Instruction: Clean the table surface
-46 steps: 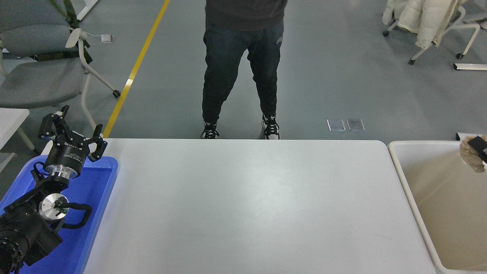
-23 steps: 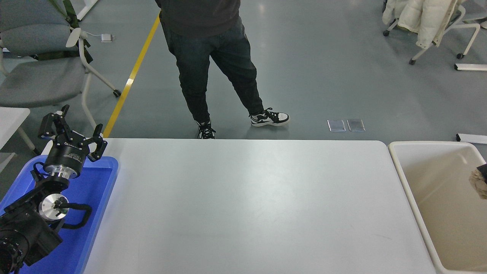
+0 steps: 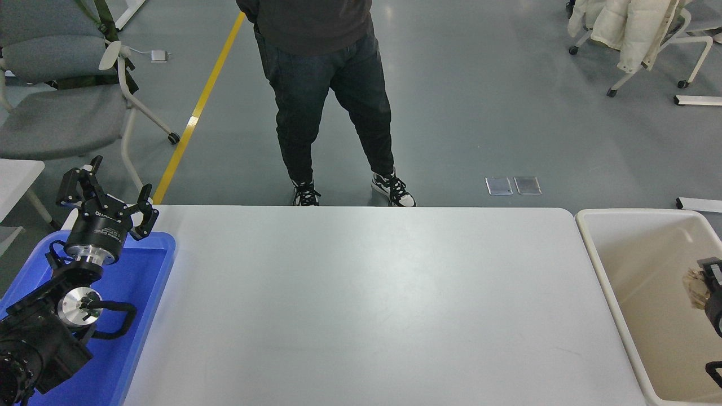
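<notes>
A robotics lab or open test hall with a smooth grey floor (image 3: 496,129) marked by a yellow line (image 3: 200,101). Wheeled office chairs (image 3: 62,96) stand about, one draped with a white coat (image 3: 626,28). A white table (image 3: 366,304) sits between a blue tray (image 3: 149,316) and a beige bin (image 3: 615,304).

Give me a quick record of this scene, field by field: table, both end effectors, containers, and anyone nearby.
table: white tabletop, bare
left end effector: open, parked above blue tray
right end effector: at right edge over beige bin, holding a tan crumpled wad
person: standing at far side
</notes>
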